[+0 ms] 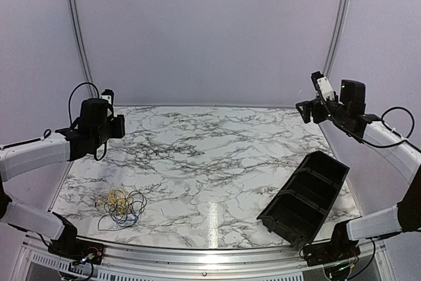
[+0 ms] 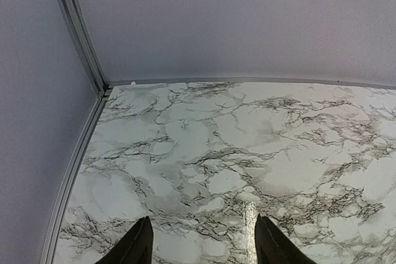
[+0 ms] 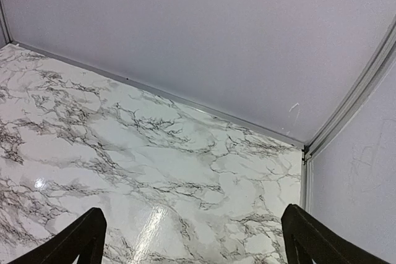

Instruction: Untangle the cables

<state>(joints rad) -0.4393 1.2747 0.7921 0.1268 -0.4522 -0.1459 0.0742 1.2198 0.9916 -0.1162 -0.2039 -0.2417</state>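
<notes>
A tangled bundle of thin yellow, blue and black cables (image 1: 120, 204) lies on the marble table near its front left corner, seen only in the top view. My left gripper (image 1: 120, 125) hangs raised over the table's back left, well behind the bundle; in the left wrist view (image 2: 203, 242) its jaws stand apart with only marble between them. My right gripper (image 1: 304, 110) is raised at the back right, far from the cables; in the right wrist view (image 3: 192, 239) its jaws stand wide apart and empty.
A black ribbed tray (image 1: 306, 197) lies tilted at the front right of the marble table (image 1: 210, 156). Grey walls with metal corner posts close in the back and sides. The arm bases sit at the near edge.
</notes>
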